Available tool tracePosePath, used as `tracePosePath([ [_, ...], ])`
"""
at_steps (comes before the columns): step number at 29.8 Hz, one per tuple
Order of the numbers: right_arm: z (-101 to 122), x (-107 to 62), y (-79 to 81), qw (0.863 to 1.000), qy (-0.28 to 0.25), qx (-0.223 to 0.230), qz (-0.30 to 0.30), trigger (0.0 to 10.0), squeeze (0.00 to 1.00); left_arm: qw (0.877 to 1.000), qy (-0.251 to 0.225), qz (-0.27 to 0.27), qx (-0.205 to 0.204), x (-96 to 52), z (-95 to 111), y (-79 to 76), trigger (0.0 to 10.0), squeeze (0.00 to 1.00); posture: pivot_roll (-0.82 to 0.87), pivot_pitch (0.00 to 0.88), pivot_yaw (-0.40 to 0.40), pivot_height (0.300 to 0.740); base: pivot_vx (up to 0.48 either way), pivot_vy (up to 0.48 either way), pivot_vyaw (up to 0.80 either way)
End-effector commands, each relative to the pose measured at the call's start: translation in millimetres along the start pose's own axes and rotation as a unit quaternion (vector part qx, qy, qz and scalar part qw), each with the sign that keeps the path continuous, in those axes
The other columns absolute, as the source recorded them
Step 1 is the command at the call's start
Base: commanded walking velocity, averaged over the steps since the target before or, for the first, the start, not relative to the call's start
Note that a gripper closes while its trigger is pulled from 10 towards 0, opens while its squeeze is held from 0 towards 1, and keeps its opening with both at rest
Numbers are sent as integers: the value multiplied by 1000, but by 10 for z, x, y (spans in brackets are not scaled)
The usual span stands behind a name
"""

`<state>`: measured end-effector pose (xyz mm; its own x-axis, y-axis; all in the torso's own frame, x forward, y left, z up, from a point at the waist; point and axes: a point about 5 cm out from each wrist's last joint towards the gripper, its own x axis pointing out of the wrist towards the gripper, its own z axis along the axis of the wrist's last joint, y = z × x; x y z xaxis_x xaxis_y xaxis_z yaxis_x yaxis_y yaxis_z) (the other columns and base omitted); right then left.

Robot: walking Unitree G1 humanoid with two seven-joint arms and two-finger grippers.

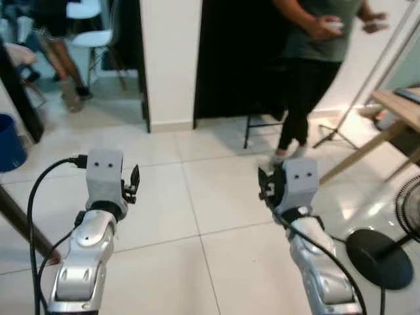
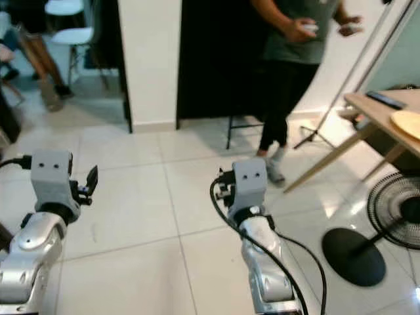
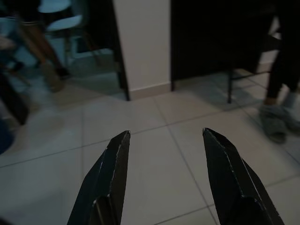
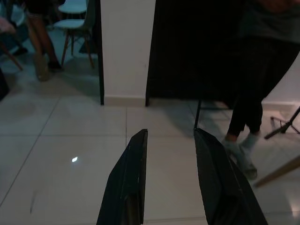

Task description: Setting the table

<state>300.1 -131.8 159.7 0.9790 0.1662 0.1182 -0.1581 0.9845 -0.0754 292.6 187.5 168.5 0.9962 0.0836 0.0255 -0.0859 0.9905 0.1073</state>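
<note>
Both arms are raised over bare tiled floor, the left gripper and right gripper each with fingers spread and empty. The table stands at the far right, carrying a pale plate-like disc near its edge and a dark flat object; the disc is probably stiff, smooth and breakable, best taken at its rim. A standing person, a floor fan, a tripod leg and a black stool crowd the approach.
</note>
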Motion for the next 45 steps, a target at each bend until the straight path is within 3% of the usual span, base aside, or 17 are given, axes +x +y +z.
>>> tracePosePath([
  [1, -18, -8, -2, 1000, 4, 1, -1, 10000, 0, 1000, 5, -1, -1, -8, -24, -1, 10000, 0, -5, 15, 32, 740, 0, 0, -800],
  [12, 2, 0, 7, 1000, -1, -4, 3, 10000, 0, 1000, 1, 3, 16, -1, -19, -1, 10000, 0, -7, 12, 33, 740, 81, 0, -711],
  [17, -5, -7, 25, 1000, 0, 6, 2, 10000, 0, 1000, -4, 2, 6, 21, -7, -32, 10000, 12, -11, 10, 33, 740, 480, 0, 0],
  [45, -16, -1, -21, 1000, 6, 2, -5, 10000, 0, 1000, -1, -2, 3, 18, -31, -50, 10000, 4, -13, 8, 31, 740, 480, 0, -784],
])
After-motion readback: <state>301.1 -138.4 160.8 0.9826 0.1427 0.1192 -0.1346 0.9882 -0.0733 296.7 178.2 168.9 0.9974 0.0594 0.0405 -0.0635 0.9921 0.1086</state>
